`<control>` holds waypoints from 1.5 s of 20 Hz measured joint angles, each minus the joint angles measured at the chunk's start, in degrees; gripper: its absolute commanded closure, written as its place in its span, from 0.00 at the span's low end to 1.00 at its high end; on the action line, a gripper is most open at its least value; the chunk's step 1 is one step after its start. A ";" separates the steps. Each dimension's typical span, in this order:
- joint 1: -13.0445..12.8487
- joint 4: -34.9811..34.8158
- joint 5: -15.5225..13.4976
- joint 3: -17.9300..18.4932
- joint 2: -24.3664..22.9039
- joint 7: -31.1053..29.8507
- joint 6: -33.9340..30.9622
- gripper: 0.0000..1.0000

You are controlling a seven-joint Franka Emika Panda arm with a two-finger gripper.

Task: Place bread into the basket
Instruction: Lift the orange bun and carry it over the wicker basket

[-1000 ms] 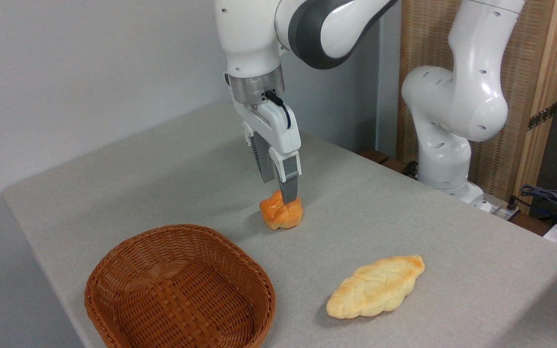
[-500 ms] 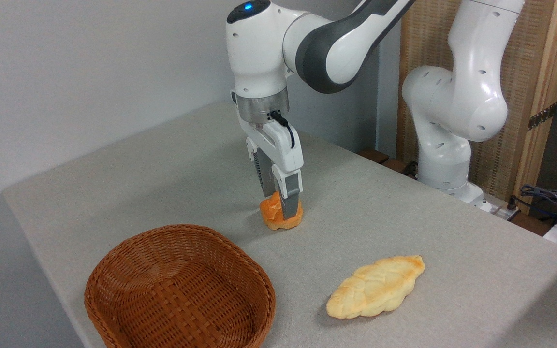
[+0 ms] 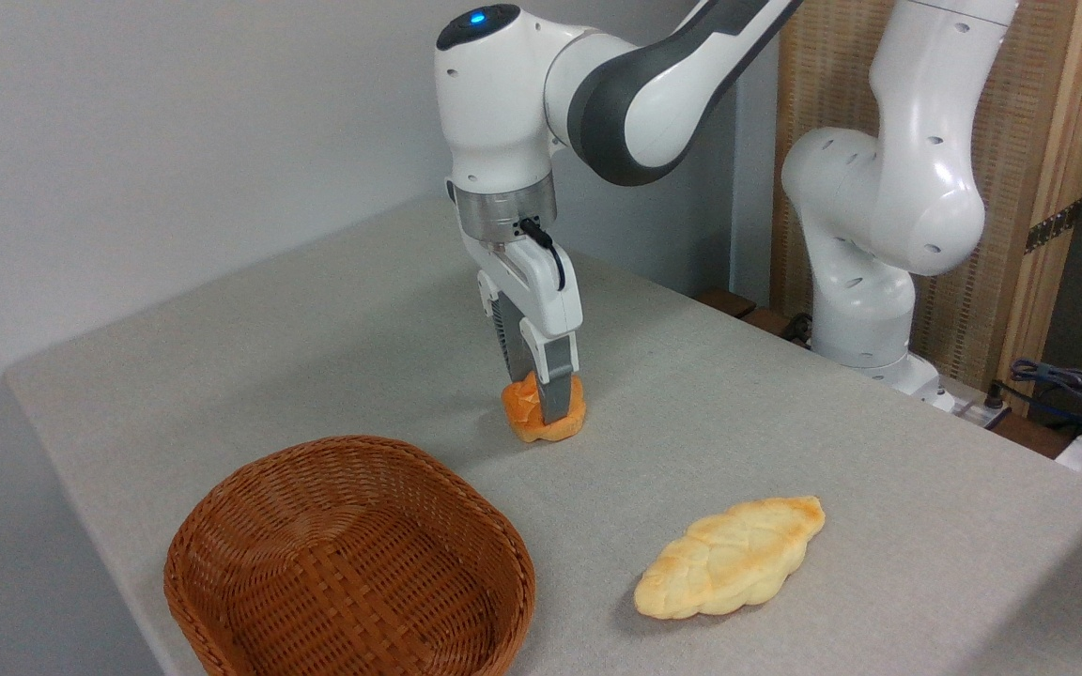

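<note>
Grey cloth table in front of a plain pale wall, w/ a wooden panel behind the arm base. The gripper points straight down over the bread, which sits on the table. One finger is in front of the bun, the other behind it; jaws don't pinch the bun yet. The basket is near, front-left, holding nothing. A flat pale loaf lies right of the basket, apart from it.
</note>
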 measured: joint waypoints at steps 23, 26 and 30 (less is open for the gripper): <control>0.58 29.15 0.01 7.50 10.01 0.00 -10.68 0.67; 0.53 37.43 0.01 7.52 16.83 -0.04 -12.66 0.63; 0.52 44.32 0.01 7.53 24.29 -0.04 -13.53 0.29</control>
